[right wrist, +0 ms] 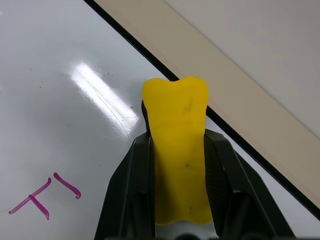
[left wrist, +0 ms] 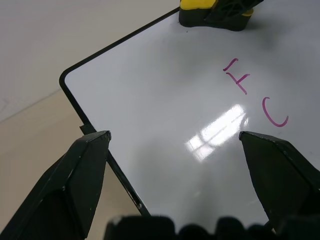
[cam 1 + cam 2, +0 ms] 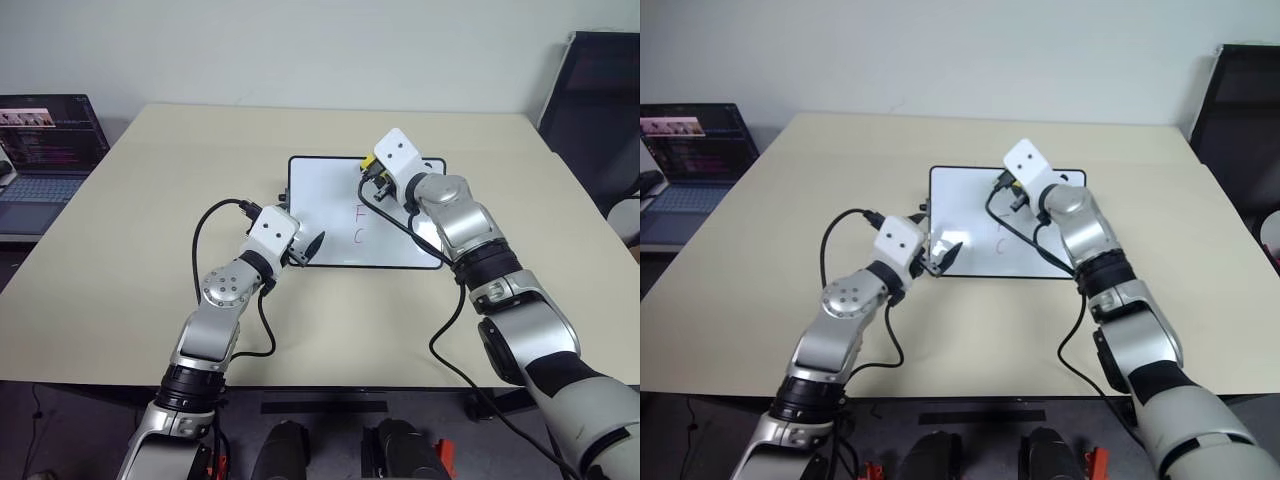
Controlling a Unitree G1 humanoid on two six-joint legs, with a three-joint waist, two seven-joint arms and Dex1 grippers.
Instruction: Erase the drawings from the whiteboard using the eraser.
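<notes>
Board: the whiteboard [image 3: 330, 215] is laid flat at the centre of the worktop [image 3: 150, 200], its black frame seen on all sides.
Drawings: a reddish "F" [image 2: 237, 76] with a "C" [image 2: 274, 113] just below it are seen on the white surface, toward 3 o'clock of the board's middle in the head views.
Eraser: the yellow eraser [image 1: 179, 150] is clamped between the two fingers of the right end effector [image 3: 375, 180]; it is placed at about 1 o'clock on the board, near the far edge of the frame, beyond the "F".
Left end effector: the left end effector [image 2: 175, 145] is held with its fingers spread wide and nothing between them, over the board's 7 o'clock corner.
Laptop: a laptop [image 3: 45, 150] is seen at 9 o'clock, beside the worktop.
</notes>
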